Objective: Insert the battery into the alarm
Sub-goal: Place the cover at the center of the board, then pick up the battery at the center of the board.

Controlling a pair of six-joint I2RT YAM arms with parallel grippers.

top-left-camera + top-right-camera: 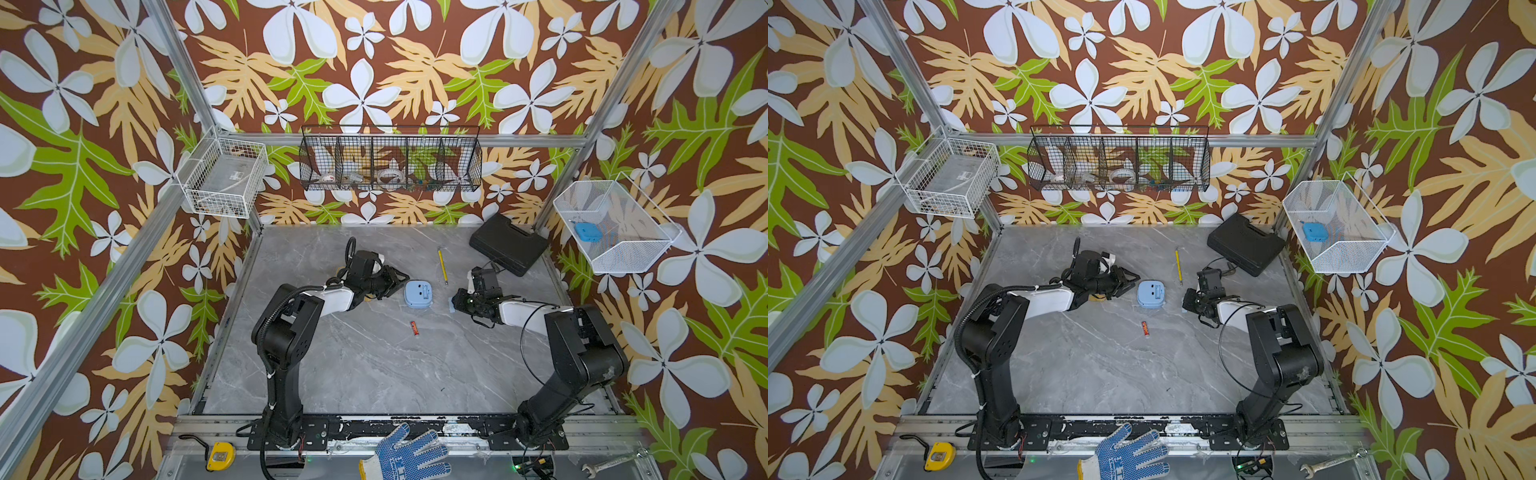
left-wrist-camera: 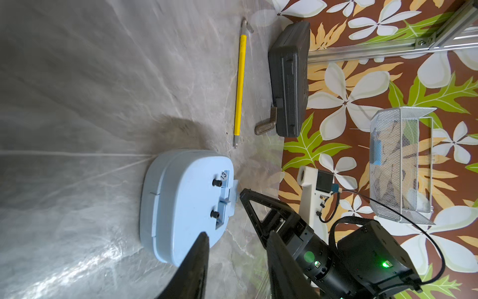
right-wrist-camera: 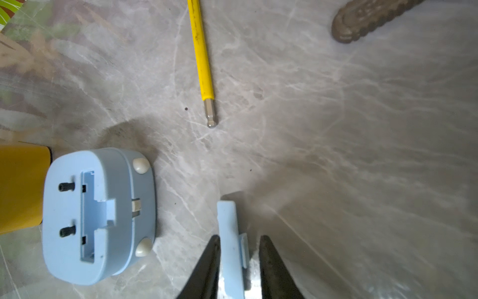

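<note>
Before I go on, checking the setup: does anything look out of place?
Yes: the alarm lies back up, its compartment uncovered; its cover stands on edge between the right fingers, off the alarm. The battery lies apart.

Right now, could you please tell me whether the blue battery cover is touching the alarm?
Apart. In the right wrist view, a strip of bare table plainly separates the battery cover from the alarm.

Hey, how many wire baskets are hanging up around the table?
3. A white basket hangs at the left, a black basket at the back in the middle, and a mesh basket at the right. I see no others.
</note>
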